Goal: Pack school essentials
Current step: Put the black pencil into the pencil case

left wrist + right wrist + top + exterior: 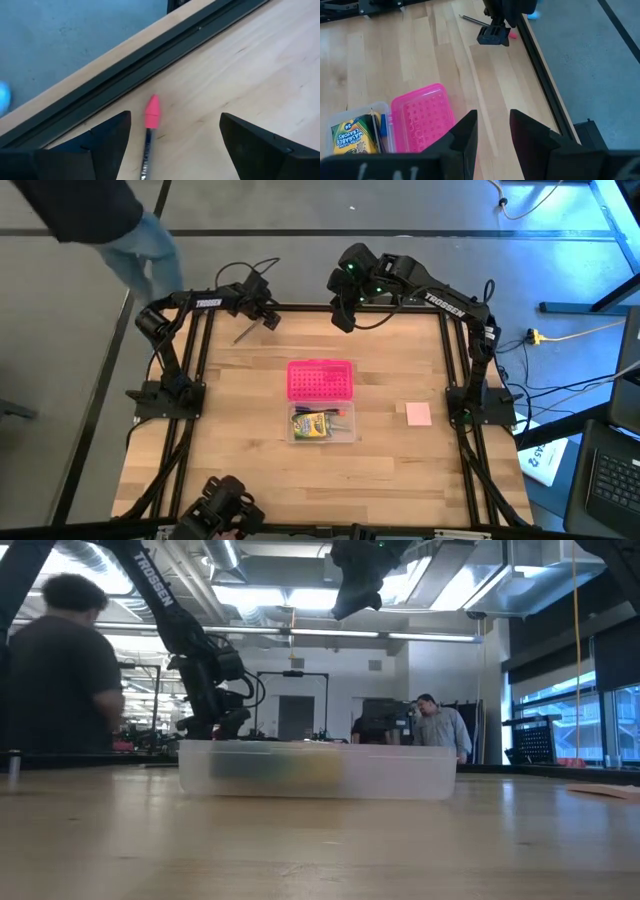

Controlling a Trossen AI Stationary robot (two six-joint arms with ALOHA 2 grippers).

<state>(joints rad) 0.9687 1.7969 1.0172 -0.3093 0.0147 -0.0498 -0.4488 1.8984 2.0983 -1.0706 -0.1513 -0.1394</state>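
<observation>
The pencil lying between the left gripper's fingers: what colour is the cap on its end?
Bright pink eraser cap, clearest in the left wrist view.

Grey floor (300, 205) around the wooden table (250, 470); ceiling strip lights (400, 636); windows (560, 710) at right.

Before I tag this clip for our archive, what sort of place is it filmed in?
Most likely a robotics lab or workshop in an open industrial hall. Two dark robot arms are mounted on a framed wooden table, exposed ducts and strip lights run overhead, and people stand among equipment behind.
</observation>
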